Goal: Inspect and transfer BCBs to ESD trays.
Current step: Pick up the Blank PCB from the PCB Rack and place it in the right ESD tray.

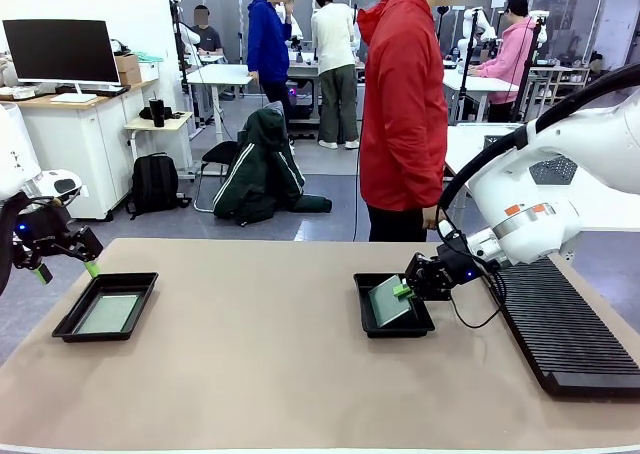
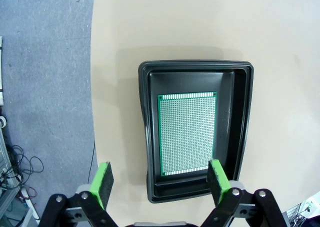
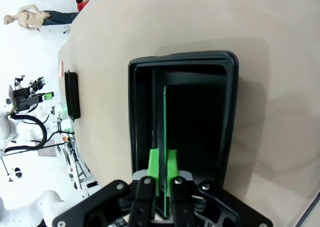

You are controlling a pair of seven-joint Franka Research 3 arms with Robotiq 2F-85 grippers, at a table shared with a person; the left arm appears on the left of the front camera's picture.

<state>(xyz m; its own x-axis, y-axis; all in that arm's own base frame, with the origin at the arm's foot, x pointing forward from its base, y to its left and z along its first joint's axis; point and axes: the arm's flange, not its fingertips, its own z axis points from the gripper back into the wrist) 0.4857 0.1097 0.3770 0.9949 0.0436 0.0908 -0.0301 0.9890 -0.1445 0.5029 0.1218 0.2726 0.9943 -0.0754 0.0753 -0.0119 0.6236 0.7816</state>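
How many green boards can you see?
2. One board lies flat in the black tray on the robot's left. The other board is tilted over the right tray, pinched edge-on in the right hand.

Two glossy white arms, the right arm (image 1: 560, 189) bearing an orange mark and looping black cables. Black grippers carry green pads (image 2: 218, 181) and silver screws. The person (image 1: 403, 114) wears a red hooded jacket.
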